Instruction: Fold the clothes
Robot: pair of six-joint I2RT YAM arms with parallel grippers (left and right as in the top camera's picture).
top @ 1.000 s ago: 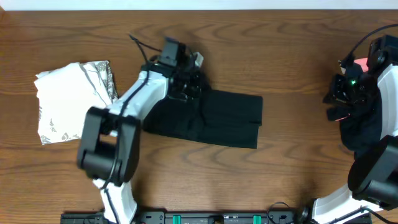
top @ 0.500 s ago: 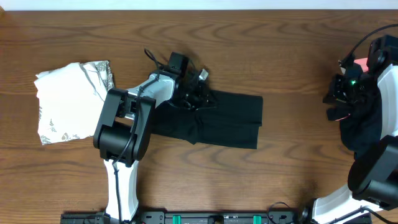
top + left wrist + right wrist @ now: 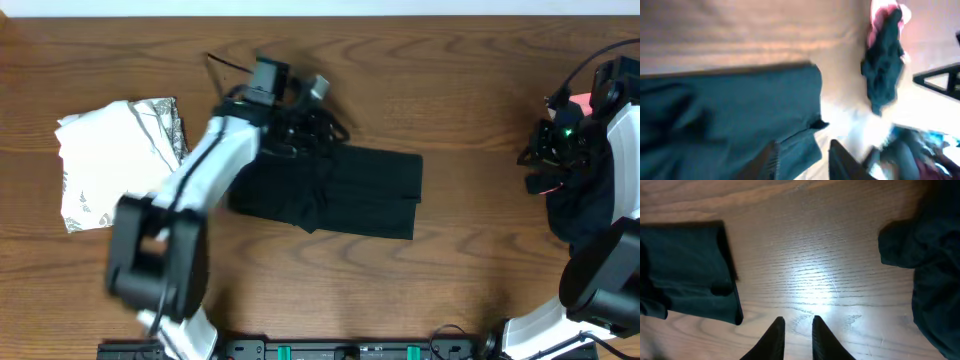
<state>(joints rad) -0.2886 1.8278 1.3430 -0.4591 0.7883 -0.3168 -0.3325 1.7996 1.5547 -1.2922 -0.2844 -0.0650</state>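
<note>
The limp, folded black fabric shirt (image 3: 365, 185) suits a corner pinch; left hand (image 3: 802, 152) and right hand (image 3: 797, 325) stand parted, empty.

A wooden counter (image 3: 470, 90) carries a black shirt (image 3: 350, 190) folded into a rough rectangle at the middle. The left arm (image 3: 200, 170), blurred, reaches from the near edge to the shirt's far left corner, where its pincer (image 3: 308, 138) sits at the cloth's edge; its jaws are apart, though whether they are moving cannot be told. Well apart to the left lies a folded white garment with grey print (image 3: 110, 165). At the right edge, the right arm (image 3: 600, 270) stands over a heap of black clothes (image 3: 585, 205), a pink piece (image 3: 578, 102) showing behind it.
</note>
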